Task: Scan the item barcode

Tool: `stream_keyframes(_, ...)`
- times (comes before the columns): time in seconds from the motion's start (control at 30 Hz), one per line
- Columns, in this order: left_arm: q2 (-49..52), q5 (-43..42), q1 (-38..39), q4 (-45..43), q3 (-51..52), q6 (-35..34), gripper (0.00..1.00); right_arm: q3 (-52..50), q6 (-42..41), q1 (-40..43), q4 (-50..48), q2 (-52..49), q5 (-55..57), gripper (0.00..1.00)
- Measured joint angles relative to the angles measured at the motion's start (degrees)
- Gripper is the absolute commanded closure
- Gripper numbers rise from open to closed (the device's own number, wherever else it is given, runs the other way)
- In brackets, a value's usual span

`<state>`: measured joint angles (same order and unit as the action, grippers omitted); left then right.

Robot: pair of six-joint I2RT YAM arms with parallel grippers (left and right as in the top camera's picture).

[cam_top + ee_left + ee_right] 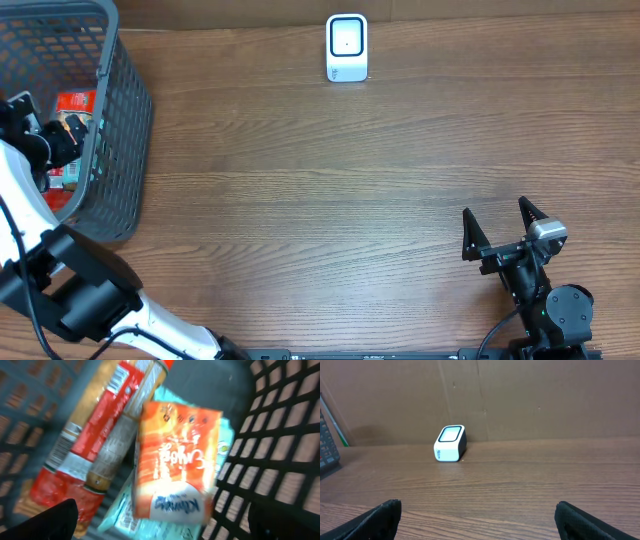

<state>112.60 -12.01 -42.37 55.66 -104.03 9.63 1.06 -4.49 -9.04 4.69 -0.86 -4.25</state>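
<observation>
Above the table, the left gripper hangs in the grey basket; the right gripper sits spread wide, well apart from the white scanner. Left wrist: fingers splayed, empty, over an orange packet lying in the basket. Right wrist: scanner stands ahead.

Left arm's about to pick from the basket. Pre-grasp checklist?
1. Left gripper open, nothing held: ok.
2. Left gripper above a target: ok, the orange packet sits between its fingers, inside the grey basket.
3. Target free of its neighbours: not ok, it lies on a teal packet and overlaps a long red pack.
4. Barcode located on the orange packet: cannot tell, the wrist view is blurred and no barcode shows.
5. Scanner upright, window unobstructed: ok.
6. Right gripper open and away from the basket-to-scanner path: ok.
</observation>
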Motion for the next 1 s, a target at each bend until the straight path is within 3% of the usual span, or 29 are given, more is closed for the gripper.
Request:
stream_keyframes(0.5,9.88,-0.02,0.68,-0.17,0.0,1.57,0.0,0.0,0.0,0.0,0.0,0.02,-0.02,0.0)
stream_keyframes(0.57,10.73,-0.02,0.83,-0.2,0.0,1.6,0.09,0.0,0.02,0.0,0.0,0.02,-0.02,0.0)
stream_keyframes(0.67,11.1,-0.13,1.16,-0.79,0.0,1.79,0.35,0.0,-0.04,0.0,0.02,0.02,0.0,0.0)
stream_keyframes(0.77,11.1,-0.48,1.53,-1.29,-0.15,2.64,0.51,0.0,-0.02,0.0,0.02,0.0,0.0,0.0)
stream_keyframes(1.0,11.26,-0.39,1.53,1.22,-1.95,2.82,0.57,0.0,0.0,0.0,0.0,0.0,0.0,0.0)
